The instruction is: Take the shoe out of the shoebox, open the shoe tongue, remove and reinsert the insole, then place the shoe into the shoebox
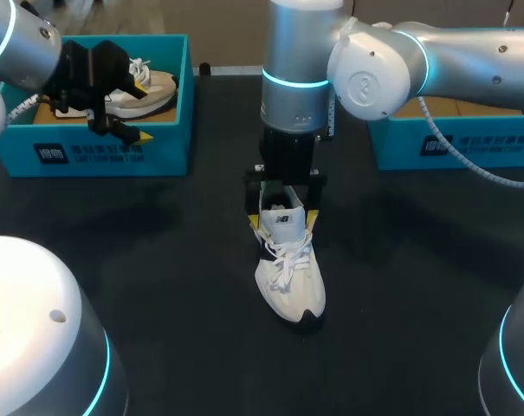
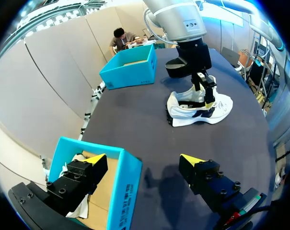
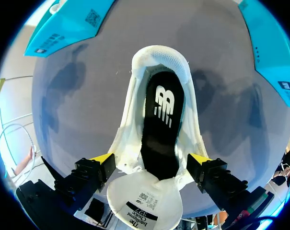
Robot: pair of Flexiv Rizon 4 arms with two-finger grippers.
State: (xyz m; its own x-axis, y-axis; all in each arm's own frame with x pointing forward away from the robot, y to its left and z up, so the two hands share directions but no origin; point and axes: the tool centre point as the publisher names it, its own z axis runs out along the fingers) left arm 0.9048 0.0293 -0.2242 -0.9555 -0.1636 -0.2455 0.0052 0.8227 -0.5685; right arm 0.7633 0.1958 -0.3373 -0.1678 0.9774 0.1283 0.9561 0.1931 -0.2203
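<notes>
White mesh and leather: there's your low-top shoe (image 1: 289, 282), out on the black tabletop (image 1: 158, 277), its white tongue (image 3: 145, 206) lifted clear so the black insole (image 3: 159, 129) lies bare, ready for pulling. Your right gripper (image 1: 284, 218) hangs spread astride the collar, gripping nothing; whether its tips brush the sides, you can't tell. Your left gripper (image 2: 144, 160) gapes across the wall of the teal cardboard shoebox (image 1: 162, 147), where a second shoe (image 1: 153, 87) sits half hidden.

Count. Shoes: 2, table shoe (image 1: 289, 277) and boxed shoe (image 1: 153, 87). Boxes: 2, left box (image 1: 114, 152) and right box (image 1: 469, 147). Grippers: 2, left gripper (image 2: 144, 159) and right gripper (image 3: 151, 158). Insole (image 3: 161, 120): 1.
</notes>
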